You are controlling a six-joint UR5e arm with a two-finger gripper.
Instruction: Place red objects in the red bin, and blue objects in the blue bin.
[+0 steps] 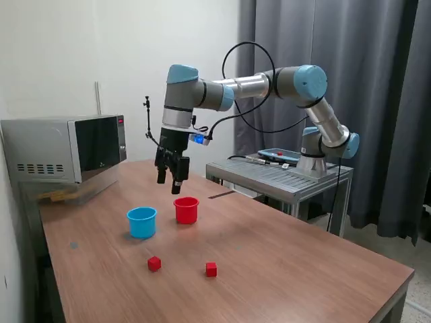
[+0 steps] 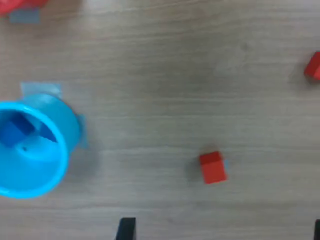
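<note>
Two small red cubes (image 1: 154,263) (image 1: 211,269) lie on the wooden table in front of the cups; the wrist view shows them too, one (image 2: 213,167) near the middle and the other (image 2: 313,66) at the frame edge. The light blue cup (image 1: 142,222) (image 2: 30,147) stands upright with dark blue cubes (image 2: 17,131) inside. Beside it, toward the exterior view's right, stands the red cup (image 1: 186,210), only a sliver of it (image 2: 20,5) in the wrist view. My gripper (image 1: 170,182) (image 2: 222,230) hangs open and empty above the table, just in front of the two cups.
A microwave (image 1: 67,148) sits on the table at the exterior view's left rear. A metal stand (image 1: 283,175) carrying the arm's base is behind the table on the right. Dark curtains hang at the back right.
</note>
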